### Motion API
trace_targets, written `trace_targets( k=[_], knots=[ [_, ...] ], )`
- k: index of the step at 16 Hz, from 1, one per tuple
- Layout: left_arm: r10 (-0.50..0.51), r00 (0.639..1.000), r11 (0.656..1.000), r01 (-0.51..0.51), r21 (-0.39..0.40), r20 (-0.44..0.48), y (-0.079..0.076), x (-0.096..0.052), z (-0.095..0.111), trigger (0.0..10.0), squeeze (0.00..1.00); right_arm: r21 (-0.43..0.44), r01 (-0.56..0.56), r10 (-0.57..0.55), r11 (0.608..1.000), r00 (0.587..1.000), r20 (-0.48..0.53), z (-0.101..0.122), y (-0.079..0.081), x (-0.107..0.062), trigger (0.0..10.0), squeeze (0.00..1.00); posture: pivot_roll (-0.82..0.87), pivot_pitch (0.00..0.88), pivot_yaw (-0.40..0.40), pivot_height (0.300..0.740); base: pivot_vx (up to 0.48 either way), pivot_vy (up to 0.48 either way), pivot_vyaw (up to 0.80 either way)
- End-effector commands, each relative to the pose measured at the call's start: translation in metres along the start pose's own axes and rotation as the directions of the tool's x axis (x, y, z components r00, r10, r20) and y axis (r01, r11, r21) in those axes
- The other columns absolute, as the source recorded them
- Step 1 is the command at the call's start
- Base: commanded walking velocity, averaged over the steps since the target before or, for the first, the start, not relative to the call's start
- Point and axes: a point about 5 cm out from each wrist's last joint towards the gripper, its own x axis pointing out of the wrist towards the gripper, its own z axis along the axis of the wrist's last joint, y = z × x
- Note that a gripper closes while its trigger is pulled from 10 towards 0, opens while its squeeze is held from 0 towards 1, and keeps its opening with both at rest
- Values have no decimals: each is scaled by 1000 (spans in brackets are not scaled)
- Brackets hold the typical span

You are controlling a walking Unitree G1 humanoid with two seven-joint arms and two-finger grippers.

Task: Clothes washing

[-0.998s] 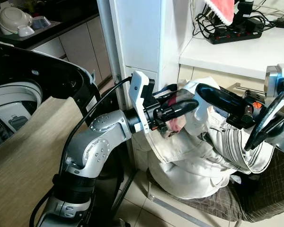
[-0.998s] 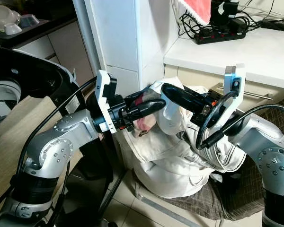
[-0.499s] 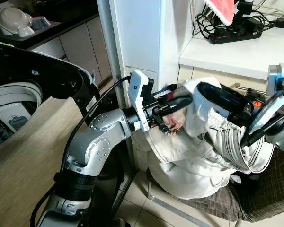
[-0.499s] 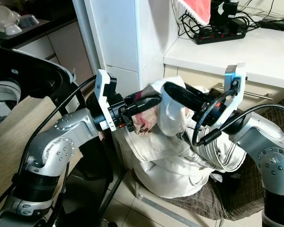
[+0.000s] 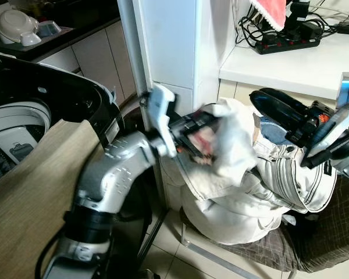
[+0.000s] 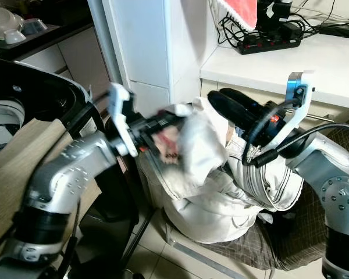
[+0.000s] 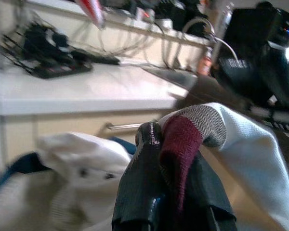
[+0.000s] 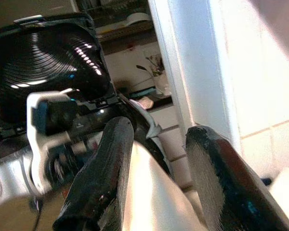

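Note:
My left gripper [image 5: 200,129] is shut on a white cloth [image 5: 231,145] with a maroon and grey patch, held up in front of the white pillar. In the left wrist view its fingers [image 7: 142,163] clamp that maroon patch [image 7: 179,144]. Just to the right, my right gripper [image 5: 269,106] stands open, apart from the cloth; nothing lies between its fingers [image 8: 106,159]. Below both grippers, a heap of cream clothes [image 5: 238,200] rests on a chair. The washing machine [image 5: 14,125] is at the left, its black lid [image 5: 58,93] raised.
A white pillar [image 5: 168,40] rises behind the grippers. A counter [image 5: 291,67] at the right carries a power strip [image 5: 286,39] and cables; a red cloth [image 5: 270,11] hangs above. A beige cover [image 5: 29,192] lies at the near left. The chair has a dark checked cushion [image 5: 331,232].
The white cloth has come off my right gripper's finger and now hangs from my left gripper, which swung left with blur. My right gripper drew back to the right.

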Motion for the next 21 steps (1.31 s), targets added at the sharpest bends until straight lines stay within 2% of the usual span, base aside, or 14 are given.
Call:
trace_targets(
  k=[1, 4, 6, 7, 8, 9, 10, 11, 13, 15, 16, 17, 20, 21],
  knots=[
    [21, 998, 999, -22, 27, 53, 9, -6, 16, 0, 0, -15, 15, -15, 1000, 1000, -1, 1, -1, -3, 10000, 0, -118, 0, 100, 740, 0, 0, 0],
    [200, 964, 953, -233, 194, 174, 58, -52, 86, 0, 0, -66, 12, -19, 998, 995, -100, -16, 5, -2, 10000, 0, -106, 0, 90, 740, 0, 0, 0],
    [403, 871, 790, -487, 373, 282, 90, -84, 149, 0, 0, -71, 4, -11, 997, 995, -100, -18, 8, 1, 10000, 0, -95, 0, 91, 740, 0, 0, 0],
    [494, 768, 598, -641, 482, 408, 100, -112, 204, 0, 0, -80, 7, -14, 997, 996, -84, -18, 8, 4, 10000, 0, -92, 0, 90, 740, 0, 0, 0],
    [561, 606, 360, -792, 493, 564, 99, -139, 252, 0, 0, -86, 28, -34, 996, 997, -74, -18, 5, 6, 10000, 0, -87, 0, 94, 740, 0, 0, 0],
    [571, 537, 267, -837, 478, 621, 96, -148, 267, 0, 0, -91, 33, -40, 995, 997, -70, -17, 5, 7, 10000, 0, -86, 0, 94, 740, 0, 0, 0],
    [545, 353, -51, -892, 450, 761, 82, -171, 301, 0, 0, -98, 33, -39, 995, 998, -58, -16, 5, 9, 10000, 0, -85, 0, 95, 740, 0, 0, 0],
    [501, 293, -160, -893, 420, 814, 75, -179, 313, 0, 0, -101, 31, -36, 994, 998, -50, -15, 6, 9, 10000, 0, -83, 0, 99, 740, 0, 0, 0],
    [584, 349, -152, -840, 521, 733, 93, -170, 294, 0, 0, -104, 23, -27, 994, 999, -40, -16, 9, 12, 10000, 0, -76, 0, 98, 740, 0, 0, 0],
    [725, 427, 4, -788, 616, 541, 124, -157, 249, 0, 0, -102, -2, -4, 995, 998, -58, -21, 13, 16, 10000, 0, -75, 0, 95, 740, 0, 0, 0],
    [786, 480, 110, -728, 677, 389, 140, -148, 215, 4000, 0, -107, -25, 16, 994, 996, -83, -25, 17, 18, 10000, 0, -75, 0, 95, 740, 0, 0, 0],
    [865, 484, 245, -639, 729, 134, 162, -143, 153, 9922, 0, -131, -101, 77, 986, 982, -171, -37, 28, 24, 10000, 0, -77, 0, 95, 740, 0, 0, 0],
    [925, 374, 306, -641, 703, -62, 174, -155, 101, 10000, 0, -133, -223, 185, 966, 950, -250, -49, 52, 34, 10000, 0, -84, 0, 94, 740, 0, 0, 0],
    [945, 315, 288, -677, 678, -88, 177, -164, 93, 10000, 1000, -125, -249, 215, 960, 947, -240, -49, 59, 39, 10000, 0, -84, 0, 92, 740, 0, 0, 0]
  ],
)
